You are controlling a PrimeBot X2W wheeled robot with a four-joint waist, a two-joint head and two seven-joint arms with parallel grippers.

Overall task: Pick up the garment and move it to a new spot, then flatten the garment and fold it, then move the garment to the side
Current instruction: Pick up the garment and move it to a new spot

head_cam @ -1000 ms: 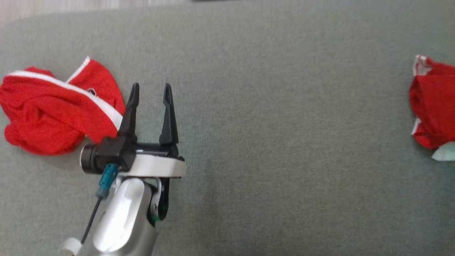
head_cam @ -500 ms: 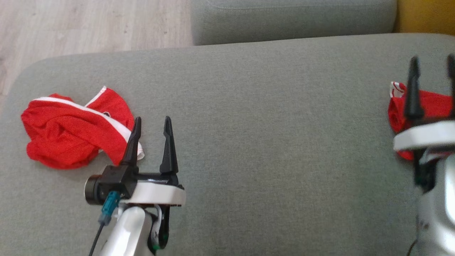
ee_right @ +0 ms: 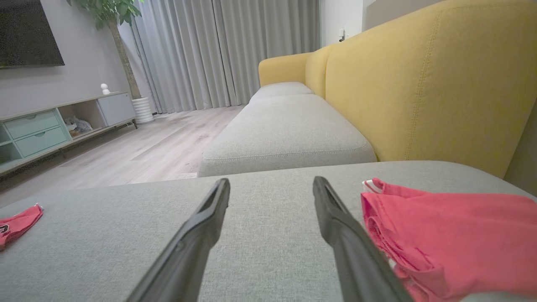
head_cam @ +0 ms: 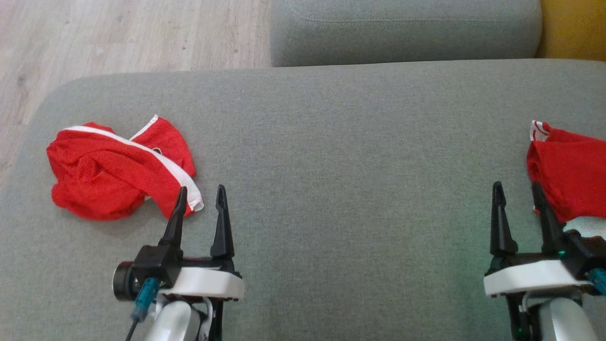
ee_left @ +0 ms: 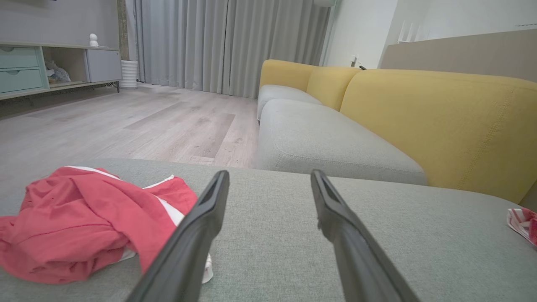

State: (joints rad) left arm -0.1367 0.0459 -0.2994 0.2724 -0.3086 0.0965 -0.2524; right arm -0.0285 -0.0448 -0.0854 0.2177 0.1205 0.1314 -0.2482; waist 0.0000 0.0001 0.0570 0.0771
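Note:
A crumpled red garment [head_cam: 109,180] with white trim lies at the left end of the grey sofa seat [head_cam: 355,166]; it also lies left of the fingers in the left wrist view [ee_left: 84,222]. My left gripper [head_cam: 201,189] stands open and empty, its left fingertip just at the garment's near right edge. A second red garment [head_cam: 573,180], flatter, lies at the seat's right end. My right gripper [head_cam: 516,185] is open and empty just left of it, as the right wrist view [ee_right: 271,180] shows with the cloth [ee_right: 444,235] beside its right finger.
The wooden floor [head_cam: 118,38] drops off beyond the seat's far left edge. Another grey cushion [head_cam: 402,33] adjoins the far side, and a yellow backrest [head_cam: 573,28] rises at the far right. The seat's middle is bare fabric.
The head camera has tilted up, bringing the floor and the far cushion into view. My right gripper has come into view at the lower right. Both grippers stay open.

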